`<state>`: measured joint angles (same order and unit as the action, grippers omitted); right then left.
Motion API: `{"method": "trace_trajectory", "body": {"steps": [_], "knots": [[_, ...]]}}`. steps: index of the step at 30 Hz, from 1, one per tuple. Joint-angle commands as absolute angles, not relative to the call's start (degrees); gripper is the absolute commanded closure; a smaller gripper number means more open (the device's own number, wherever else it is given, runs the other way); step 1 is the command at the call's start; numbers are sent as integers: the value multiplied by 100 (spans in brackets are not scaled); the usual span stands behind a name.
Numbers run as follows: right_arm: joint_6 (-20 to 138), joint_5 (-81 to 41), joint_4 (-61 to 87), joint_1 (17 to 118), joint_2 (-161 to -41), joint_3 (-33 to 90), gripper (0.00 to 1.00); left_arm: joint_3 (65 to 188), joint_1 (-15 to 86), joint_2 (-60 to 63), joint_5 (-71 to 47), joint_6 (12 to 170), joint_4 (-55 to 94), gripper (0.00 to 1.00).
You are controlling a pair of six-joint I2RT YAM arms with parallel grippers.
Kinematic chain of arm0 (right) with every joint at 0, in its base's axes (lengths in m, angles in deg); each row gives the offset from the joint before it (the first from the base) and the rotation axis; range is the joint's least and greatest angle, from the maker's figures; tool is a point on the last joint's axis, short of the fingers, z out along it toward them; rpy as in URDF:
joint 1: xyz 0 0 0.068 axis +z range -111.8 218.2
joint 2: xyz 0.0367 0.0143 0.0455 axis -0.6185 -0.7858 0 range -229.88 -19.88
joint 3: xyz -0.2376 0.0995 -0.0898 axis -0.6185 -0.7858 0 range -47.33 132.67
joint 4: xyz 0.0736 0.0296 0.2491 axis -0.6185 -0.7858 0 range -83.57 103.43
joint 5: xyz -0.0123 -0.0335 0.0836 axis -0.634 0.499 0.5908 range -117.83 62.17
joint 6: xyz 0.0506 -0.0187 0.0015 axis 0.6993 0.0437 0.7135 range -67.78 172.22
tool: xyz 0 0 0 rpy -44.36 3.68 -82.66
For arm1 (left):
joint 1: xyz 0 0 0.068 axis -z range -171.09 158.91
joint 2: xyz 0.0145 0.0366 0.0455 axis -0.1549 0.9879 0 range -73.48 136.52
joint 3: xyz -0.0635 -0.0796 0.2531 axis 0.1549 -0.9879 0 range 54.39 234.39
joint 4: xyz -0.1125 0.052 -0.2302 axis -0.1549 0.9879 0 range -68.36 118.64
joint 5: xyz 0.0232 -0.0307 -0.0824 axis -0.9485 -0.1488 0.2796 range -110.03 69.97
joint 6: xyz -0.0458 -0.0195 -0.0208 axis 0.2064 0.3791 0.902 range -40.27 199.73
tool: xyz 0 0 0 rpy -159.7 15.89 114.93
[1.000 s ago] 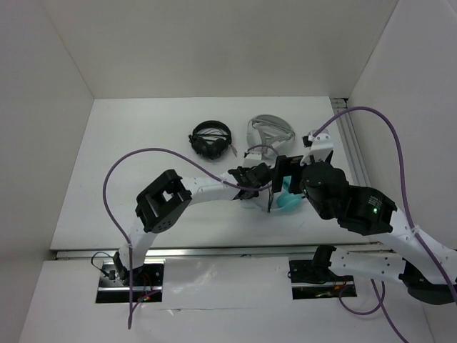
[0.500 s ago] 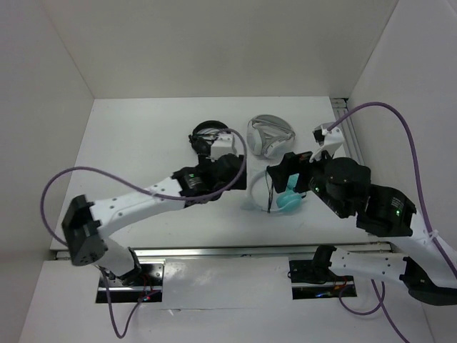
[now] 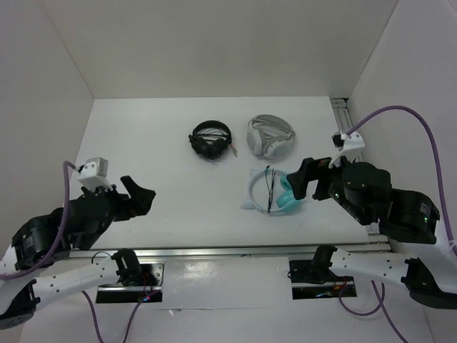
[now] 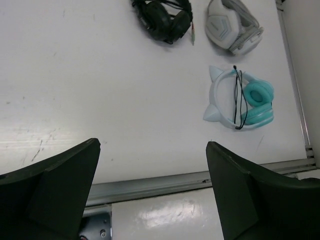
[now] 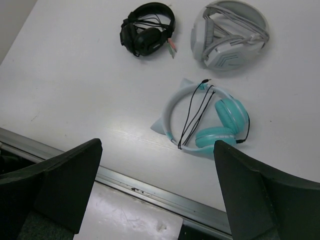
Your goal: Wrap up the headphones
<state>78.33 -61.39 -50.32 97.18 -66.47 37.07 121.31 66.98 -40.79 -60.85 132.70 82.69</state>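
Note:
The headphones lie flat on the white table, right of centre, with teal ear cups, a pale cat-eared headband and a thin black cable strung across the band. Nothing touches them. My left gripper hangs open over the table's near left, far from them. In the left wrist view the headphones lie at the upper right, beyond the empty left gripper. Just right of the ear cups, my right gripper is open. In its own view the right gripper holds nothing and the headphones lie ahead.
All-black headphones and grey-white headphones rest at the back of the table, also shown as black headphones and grey-white headphones. A metal rail runs along the near edge. White walls enclose three sides.
My left arm has drawn back from the headphones to the near left and its gripper has opened. The right arm has pulled away to the right, leaving the headphones uncovered.

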Motion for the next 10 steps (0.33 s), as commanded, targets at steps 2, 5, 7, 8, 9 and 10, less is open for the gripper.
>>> {"method": "trace_trajectory", "body": {"steps": [2,5,7,8,9,10], "knots": [[7973,-6378,-5582,9691,-6357,3933,0,12172,6701,-4358,-6143,13730,9396,0],[8026,-6439,-5583,9691,-6085,3819,0,12110,6701,-4543,-6143,13730,9397,0],[8026,-6439,-5531,9691,-6014,3705,0,12058,6701,-4544,-6143,13730,9397,0],[8078,-6509,-5530,9691,-6014,3626,0,12057,6701,-4544,-6143,13677,9397,0],[8078,-6588,-5600,9691,-6014,3625,0,12005,6701,-4466,-6143,13677,9397,0],[8078,-6589,-5601,9691,-6014,3573,0,12005,6701,-4404,-6143,13677,9397,0]]}}
